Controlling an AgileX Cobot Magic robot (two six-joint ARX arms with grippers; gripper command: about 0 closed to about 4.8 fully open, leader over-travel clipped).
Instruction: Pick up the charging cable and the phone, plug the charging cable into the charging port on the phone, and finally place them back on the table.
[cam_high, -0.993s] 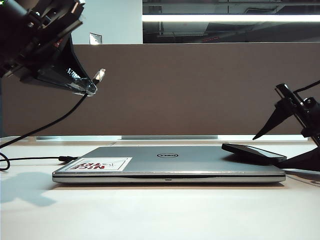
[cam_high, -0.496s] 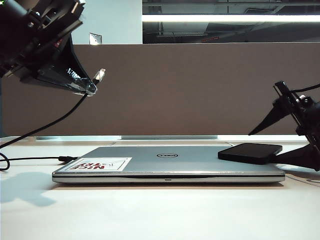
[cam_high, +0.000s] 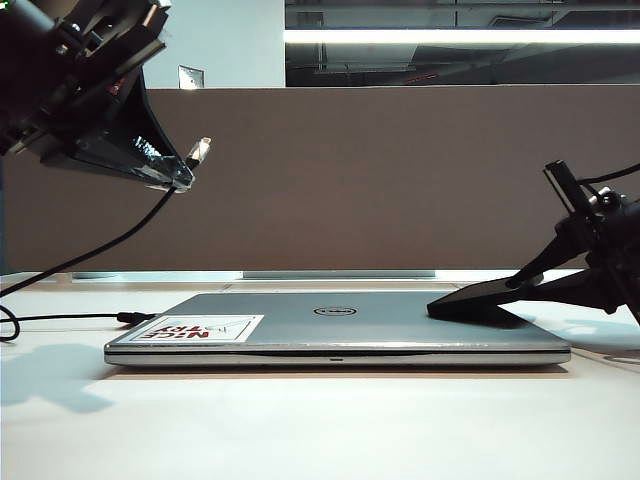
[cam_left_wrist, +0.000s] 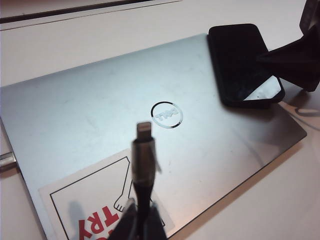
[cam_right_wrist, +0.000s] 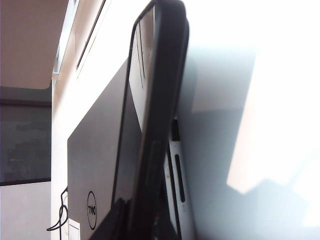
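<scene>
**Operator:** What do you see at each gripper?

**Technician:** The left gripper (cam_high: 185, 170) hangs high on the left, fingers clamped on the charging cable (cam_left_wrist: 142, 172) just behind its silver plug; the cord sags toward the table (cam_high: 320, 420). The right gripper (cam_high: 515, 285) sits low at the laptop's (cam_high: 330, 325) right end, fingers pinched on the phone (cam_left_wrist: 242, 65), which rests on the lid's right rear corner.

**Operator:** How will they handle?

**Technician:** Expect the phone to be rigid, glossy and slippery — grip its long edges, clear of the port. The cord is limp, so you hold the stiff collar.

**Operator:** Any markings?

**Technician:** You can read the Dell logo (cam_left_wrist: 166, 114) and a sticker (cam_high: 205, 328) in red — "NICE TRY", seen inverted.
</scene>
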